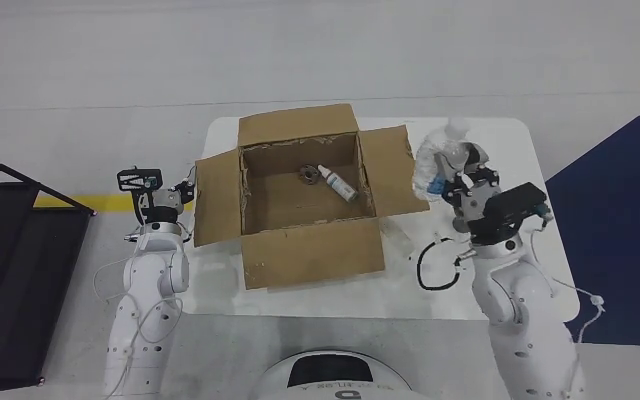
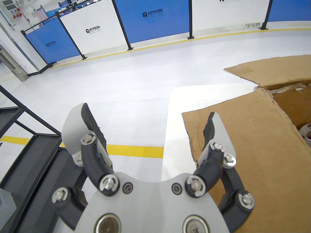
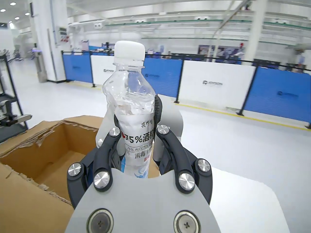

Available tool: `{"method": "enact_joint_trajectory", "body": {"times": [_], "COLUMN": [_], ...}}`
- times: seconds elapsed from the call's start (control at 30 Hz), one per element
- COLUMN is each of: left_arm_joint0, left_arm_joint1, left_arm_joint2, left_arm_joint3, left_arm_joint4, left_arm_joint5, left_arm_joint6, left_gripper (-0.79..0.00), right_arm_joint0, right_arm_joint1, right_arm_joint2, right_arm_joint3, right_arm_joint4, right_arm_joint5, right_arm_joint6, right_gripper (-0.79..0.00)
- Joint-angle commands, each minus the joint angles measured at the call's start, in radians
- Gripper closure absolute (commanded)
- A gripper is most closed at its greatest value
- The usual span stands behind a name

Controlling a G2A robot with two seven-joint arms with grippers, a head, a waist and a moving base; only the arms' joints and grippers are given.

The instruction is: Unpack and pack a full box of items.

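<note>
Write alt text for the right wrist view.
The right claw is shut on a clear plastic bottle with a white cap and a printed label. Beside it, an open cardboard box sits on the white table.

Setting: an industrial hall is housing the work cell.
Fencing: blue and white partition panels (image 2: pixel 155 18) are enclosing the area.
Floor: a yellow line (image 2: pixel 136 150) is marking the pale floor (image 2: pixel 109 73).
Overhead: ceiling beams (image 3: pixel 170 22) are spanning a high roof.
</note>
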Motion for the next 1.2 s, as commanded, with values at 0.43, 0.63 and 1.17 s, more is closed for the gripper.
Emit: {"method": "enact_joint_trajectory", "body": {"times": [0.43, 0.63, 1.17], "left_arm_joint0": [0.000, 0.000, 0.000], "left_arm_joint1": [0.000, 0.000, 0.000], "left_arm_joint2": [0.000, 0.000, 0.000], "left_arm_joint3": [0.000, 0.000, 0.000], "left_arm_joint4": [0.000, 0.000, 0.000], "left_arm_joint5": [0.000, 0.000, 0.000], "left_arm_joint6": [0.000, 0.000, 0.000], "left_gripper": [-0.785, -0.785, -0.785], "right_arm_joint0": [-0.128, -0.012, 0.006], "right_arm_joint1": [0.008, 0.018, 0.018], "right_arm_joint2": [0.274, 0.244, 0.239], "right_arm_joint3": [0.355, 0.477, 0.476], "right_arm_joint4": [0.564, 0.623, 0.634], "right_arm_joint5": [-0.120, -0.098, -0.030], "right_arm_joint6": [0.235, 0.458, 0.478], "right_gripper": [0.000, 0.000, -0.785]}}
